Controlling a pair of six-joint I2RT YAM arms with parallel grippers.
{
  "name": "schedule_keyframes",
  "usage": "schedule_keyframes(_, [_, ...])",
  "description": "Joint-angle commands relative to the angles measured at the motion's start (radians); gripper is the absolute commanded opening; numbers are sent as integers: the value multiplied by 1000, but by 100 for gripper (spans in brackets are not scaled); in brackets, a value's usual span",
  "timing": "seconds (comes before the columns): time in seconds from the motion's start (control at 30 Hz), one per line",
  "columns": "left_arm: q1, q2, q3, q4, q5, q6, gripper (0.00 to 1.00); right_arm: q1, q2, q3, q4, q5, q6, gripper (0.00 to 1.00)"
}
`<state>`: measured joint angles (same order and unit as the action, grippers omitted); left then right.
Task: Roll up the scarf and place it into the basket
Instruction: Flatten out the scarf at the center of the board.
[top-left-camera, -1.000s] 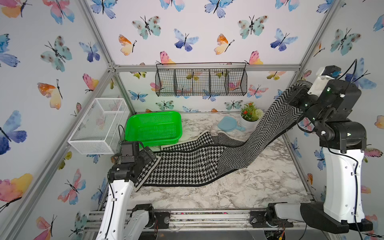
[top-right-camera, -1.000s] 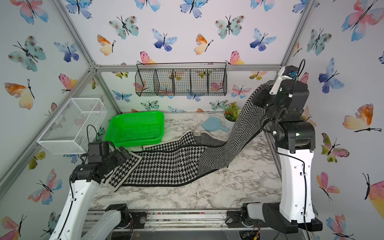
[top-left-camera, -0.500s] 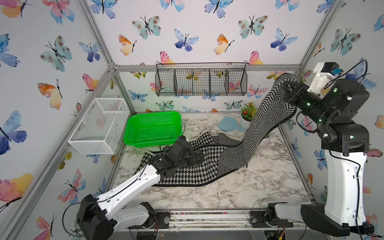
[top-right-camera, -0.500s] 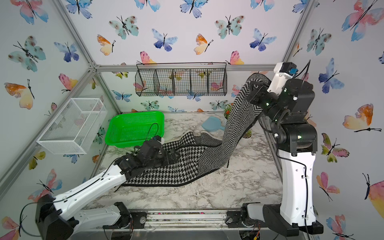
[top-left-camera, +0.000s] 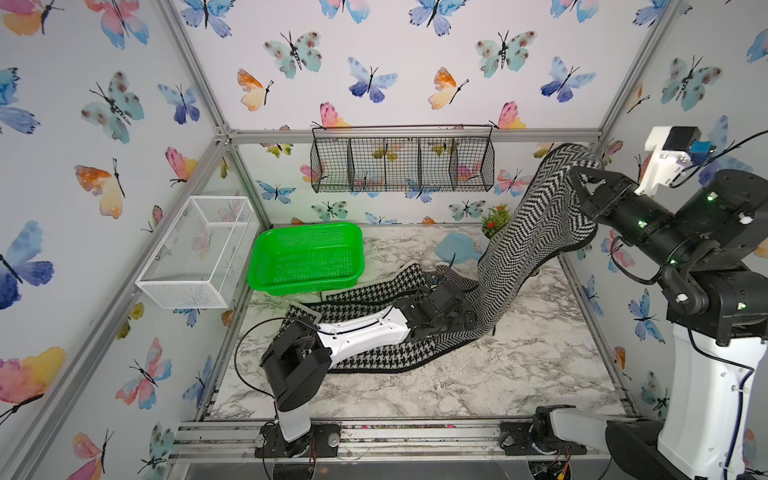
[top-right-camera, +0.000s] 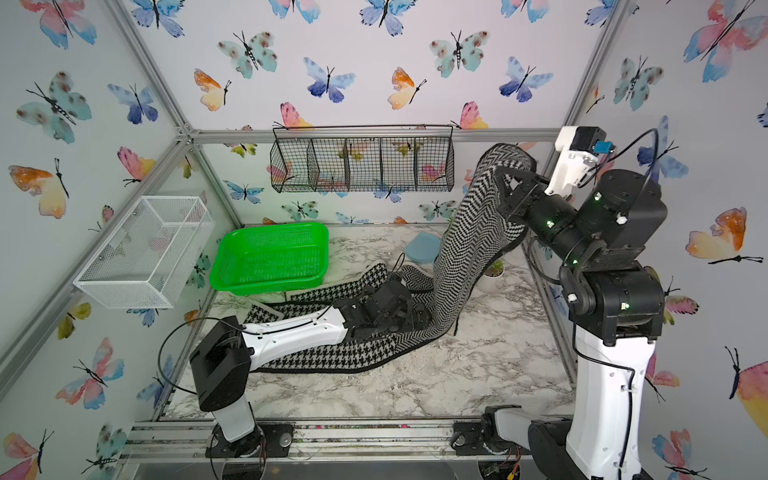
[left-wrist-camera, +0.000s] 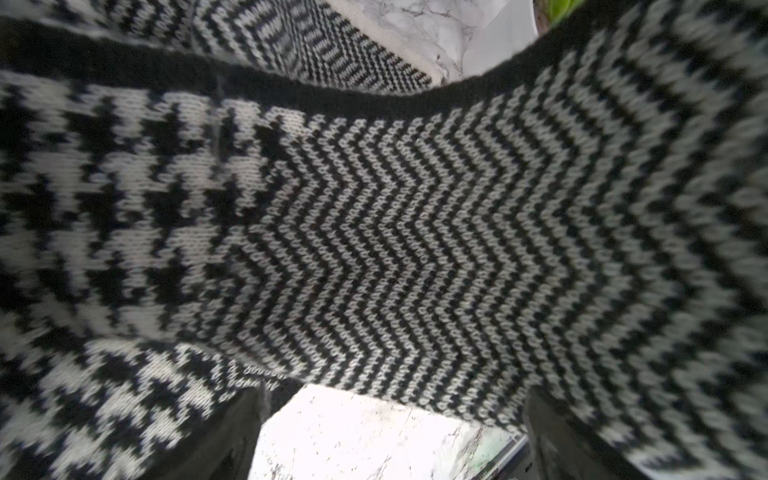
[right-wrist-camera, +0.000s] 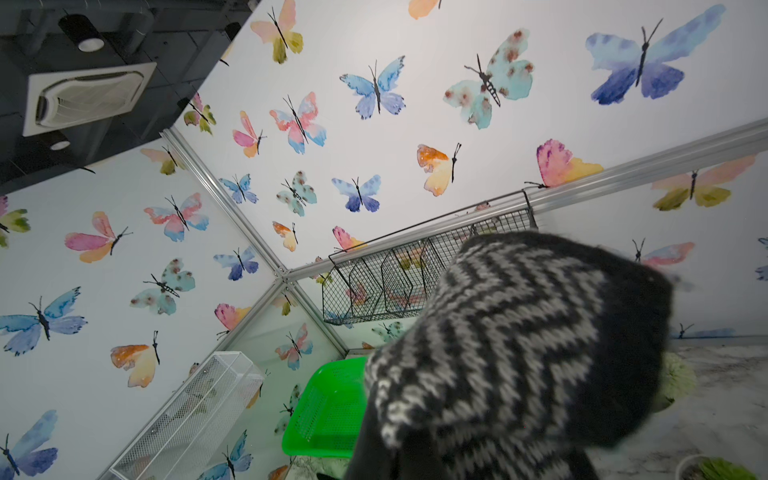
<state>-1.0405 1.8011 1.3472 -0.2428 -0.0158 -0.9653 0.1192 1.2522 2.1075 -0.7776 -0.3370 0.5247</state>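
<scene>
Sloping from the right gripper (top-left-camera: 582, 185), clamped on its raised end, the scarf (top-left-camera: 511, 257) runs down beneath the spread-open left gripper (top-left-camera: 461, 309).

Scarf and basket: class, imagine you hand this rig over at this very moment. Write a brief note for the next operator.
Grip: the right pincer is shut on one end of the scarf, held high at the robot's right.
The left pincer is open, low over the scarf's middle; contact unclear.
Things: the rest of the scarf trails down and lies unrolled on the table, in front of the basket, which is empty.
Done: one end lifted, nothing rolled.
Left: roll the scarf, place it in the basket.
</scene>
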Motion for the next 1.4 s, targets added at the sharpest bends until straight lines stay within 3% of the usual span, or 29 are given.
schedule_keyframes(0.0, [-2,64,69,7,4,-21,98,1,4,-35,-112,-29,-56,2])
schedule_keyframes(0.23, [0,183,232,-50,-14,-9,98,1,22,-15,-274,-61,-134,2])
schedule_keyframes(0.4, [-6,313,401,-103,19,-3,98,1,60,102,-346,-139,-125,2])
schedule_keyframes(0.67, [-56,466,620,-137,59,-15,98,1,66,154,-261,-288,-25,2])
schedule_keyframes(0.97, [-137,615,914,-169,110,-5,98,1,59,252,-189,-304,48,2])
schedule_keyframes(1.23, [-215,615,941,-63,171,-51,98,1,39,196,-146,-278,41,2])
schedule_keyframes(1.37, [-237,676,1042,-59,180,-68,98,1,32,169,-132,-261,33,2])
